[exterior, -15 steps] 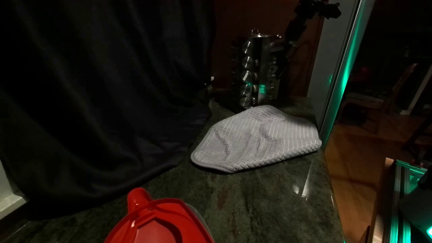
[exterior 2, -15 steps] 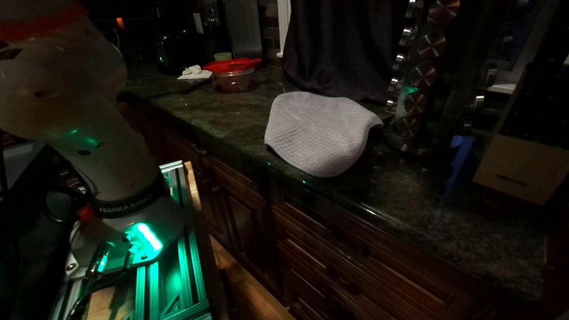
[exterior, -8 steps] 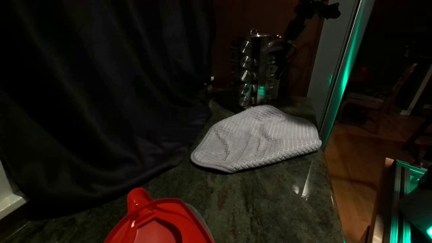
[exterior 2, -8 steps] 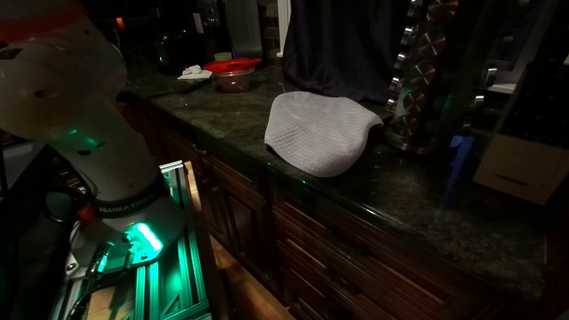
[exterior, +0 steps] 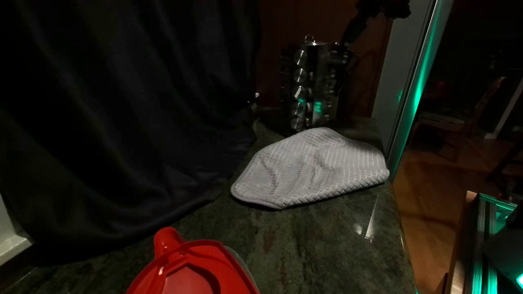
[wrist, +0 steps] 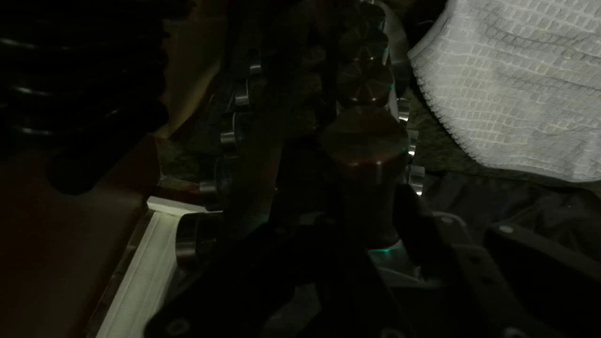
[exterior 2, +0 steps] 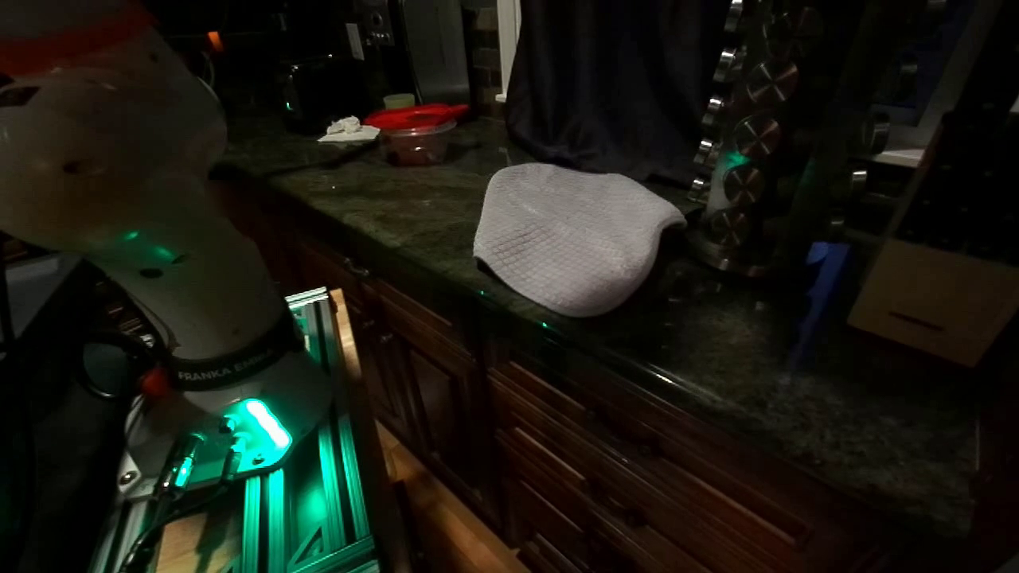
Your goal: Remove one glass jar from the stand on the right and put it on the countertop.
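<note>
At the far left in an exterior view, a black curtain hangs to the dark stone countertop, probably there to keep out light. Next, at the front, sits a red tub lid, likely kept at this end to leave working room. In the middle lies a pale, textured cloth, humped as if something sits beneath; a set-down would want the bare stone beside it. Just behind, the stand rises upright, its jars on their sides with lids facing outward, presumably so each slides straight out. At its right side the robot's arm hangs in from above. In the wrist view the gripper is closing around the topmost glass jar of one column, a finger on either side, a sensible hold for drawing it free; it is at the stand, though how far out of its place is too dark to tell. This jar shows a broad, round, metal-looking lid, dull with brownish reflections, and a shadowy body, contents hidden
</note>
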Robot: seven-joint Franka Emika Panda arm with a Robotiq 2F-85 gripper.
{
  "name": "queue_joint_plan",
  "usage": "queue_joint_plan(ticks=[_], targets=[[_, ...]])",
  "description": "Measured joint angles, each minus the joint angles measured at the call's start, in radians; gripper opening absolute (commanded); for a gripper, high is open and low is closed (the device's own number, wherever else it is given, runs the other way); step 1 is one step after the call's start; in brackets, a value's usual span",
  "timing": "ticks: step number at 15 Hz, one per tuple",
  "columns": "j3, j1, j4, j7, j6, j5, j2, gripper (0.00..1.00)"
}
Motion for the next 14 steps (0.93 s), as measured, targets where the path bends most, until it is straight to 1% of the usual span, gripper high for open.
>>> queue_joint_plan(ticks=[1, 3, 4, 5, 6, 8, 10, 13, 14], targets=[[0.000, 0.002, 0.001, 0.000, 0.006, 0.006, 0.002, 0.02], [0.001, 0.005, 0.004, 0.000, 0.027, 0.009, 0.003, 0.00], [0.002, 0.006, 0.004, 0.000, 0.039, 0.009, 0.005, 0.09], [0.003, 0.007, 0.004, 0.000, 0.051, 0.009, 0.007, 0.14], [0.003, 0.008, 0.004, 0.000, 0.059, 0.009, 0.008, 0.25], [0.003, 0.010, 0.004, -0.004, 0.070, 0.008, 0.010, 0.43], [0.003, 0.010, 0.004, -0.011, 0.073, 0.005, 0.009, 0.56], [0.007, 0.011, 0.003, -0.023, 0.072, -0.019, 0.007, 0.81], [0.008, 0.011, 0.003, -0.026, 0.069, -0.029, 0.005, 0.87]])
